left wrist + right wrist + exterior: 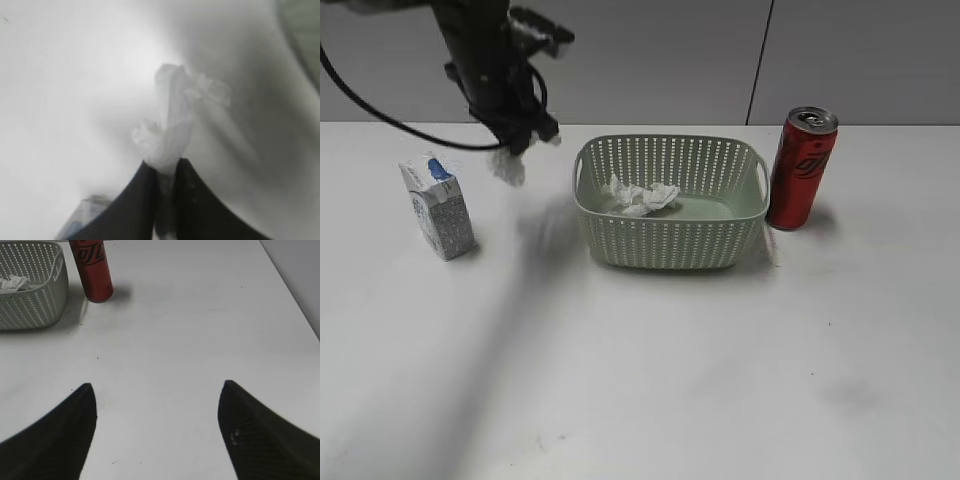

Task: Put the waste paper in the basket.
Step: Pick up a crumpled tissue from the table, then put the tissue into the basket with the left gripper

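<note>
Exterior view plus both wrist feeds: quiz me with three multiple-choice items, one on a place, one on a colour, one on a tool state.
1. Where does the red can stand?
A. inside the basket
B. right of the basket
C. beside the carton

2. What colour is the basket?
A. pale green
B. blue
C. black

3. What is the left tool doing?
A. open and empty
B. shut on the can
C. shut on a wad of waste paper

Answers:
1 B, the can stands on the table by the basket's right end.
2 A, its perforated walls are pale sage green.
3 C, the left wrist view shows white paper pinched between the fingers; the right tool is open and empty.
</note>
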